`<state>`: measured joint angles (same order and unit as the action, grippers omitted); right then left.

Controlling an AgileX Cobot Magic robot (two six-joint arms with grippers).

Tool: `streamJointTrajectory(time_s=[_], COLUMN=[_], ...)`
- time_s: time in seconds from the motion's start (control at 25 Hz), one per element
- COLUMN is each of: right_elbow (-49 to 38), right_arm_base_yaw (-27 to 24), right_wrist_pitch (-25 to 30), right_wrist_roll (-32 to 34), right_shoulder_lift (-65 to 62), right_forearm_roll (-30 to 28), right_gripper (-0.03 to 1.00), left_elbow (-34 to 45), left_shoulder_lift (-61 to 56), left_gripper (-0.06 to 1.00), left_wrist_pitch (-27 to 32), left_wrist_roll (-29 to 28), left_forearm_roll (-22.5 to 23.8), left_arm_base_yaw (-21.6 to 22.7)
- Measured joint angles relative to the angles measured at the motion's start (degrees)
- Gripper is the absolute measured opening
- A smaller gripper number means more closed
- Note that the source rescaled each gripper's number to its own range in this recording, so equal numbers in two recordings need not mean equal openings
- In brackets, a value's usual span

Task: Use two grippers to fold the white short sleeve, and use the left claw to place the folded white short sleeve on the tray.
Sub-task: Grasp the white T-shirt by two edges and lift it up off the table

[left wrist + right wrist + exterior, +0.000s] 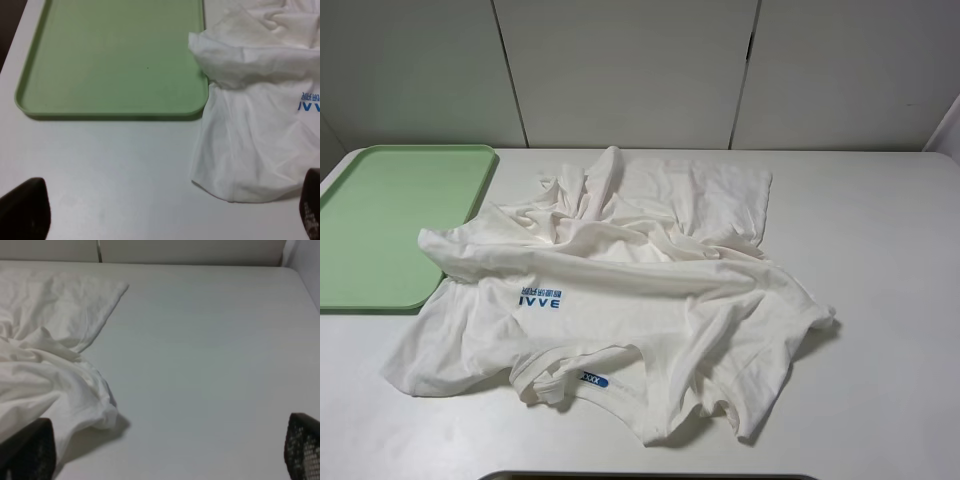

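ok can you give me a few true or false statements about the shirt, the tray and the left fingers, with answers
1. The shirt lies crumpled on the table. True.
2. The shirt sits folded in the tray. False: it lies unfolded on the table beside the tray.
3. The left fingers grip the shirt. False: they stand wide apart and hold nothing.
4. A blue print shows on the shirt. True.
5. The neck label is red. False: it is blue.
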<state>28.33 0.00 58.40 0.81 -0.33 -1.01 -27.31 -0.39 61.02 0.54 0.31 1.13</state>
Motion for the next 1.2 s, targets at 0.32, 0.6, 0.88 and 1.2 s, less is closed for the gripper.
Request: streamJointTrajectory(time_s=[0.32, 0.6, 0.88, 1.2], right_elbow=[0.00, 0.00, 0.00, 0.00], right_arm_base_yaw=[0.00, 0.00, 0.00, 0.00], right_wrist_pitch=[0.00, 0.00, 0.00, 0.00], right_wrist_roll=[0.00, 0.00, 0.00, 0.00], right_shoulder_lift=[0.00, 0.00, 0.00, 0.00], right_forearm_roll=[0.00, 0.00, 0.00, 0.00], right_gripper=[1.00, 1.00, 1.00, 1.00], left_elbow=[0.00, 0.00, 0.00, 0.00], left_shoulder_lift=[0.00, 0.00, 0.00, 0.00], left_gripper=[1.00, 1.00, 1.00, 1.00], left_wrist_pitch=[0.00, 0.00, 0.00, -0.05], left_wrist_roll=[0.00, 0.00, 0.00, 0.00], left_forearm_roll=[0.00, 0.00, 0.00, 0.00], left_arm_base_yaw=[0.00, 0.00, 0.00, 0.00])
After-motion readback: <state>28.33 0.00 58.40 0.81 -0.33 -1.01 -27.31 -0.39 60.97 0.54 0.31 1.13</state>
